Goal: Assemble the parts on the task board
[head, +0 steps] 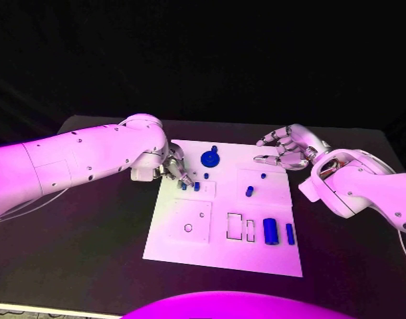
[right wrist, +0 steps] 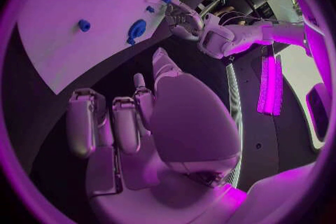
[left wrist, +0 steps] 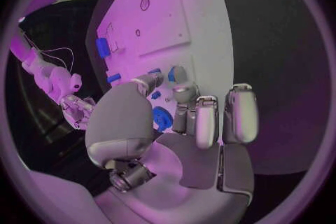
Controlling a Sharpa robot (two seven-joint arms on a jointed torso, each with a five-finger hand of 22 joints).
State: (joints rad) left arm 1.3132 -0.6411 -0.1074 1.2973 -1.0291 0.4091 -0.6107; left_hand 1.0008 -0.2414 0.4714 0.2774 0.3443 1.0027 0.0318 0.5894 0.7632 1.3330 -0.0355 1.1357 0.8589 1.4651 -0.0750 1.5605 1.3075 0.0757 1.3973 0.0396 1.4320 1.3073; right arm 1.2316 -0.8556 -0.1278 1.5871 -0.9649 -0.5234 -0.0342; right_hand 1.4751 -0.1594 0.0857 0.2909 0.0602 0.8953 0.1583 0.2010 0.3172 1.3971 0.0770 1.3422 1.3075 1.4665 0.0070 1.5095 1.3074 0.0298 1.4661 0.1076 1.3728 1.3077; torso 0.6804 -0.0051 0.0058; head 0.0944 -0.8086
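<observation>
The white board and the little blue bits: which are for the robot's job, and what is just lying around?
For the job:
- white board
- blue round wheel piece
- big blue cylinder
- small blue pegs
- left hand, touching the pegs by it
- right hand, open

Just there:
- black table

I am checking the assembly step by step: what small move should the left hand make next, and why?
Probably a short lowering of the left hand so its fingertips close on one of the small blue pegs just beneath them. The hand hovers at the task board's left edge and seems to hold nothing, and the right hand waits beside the far right corner.
</observation>
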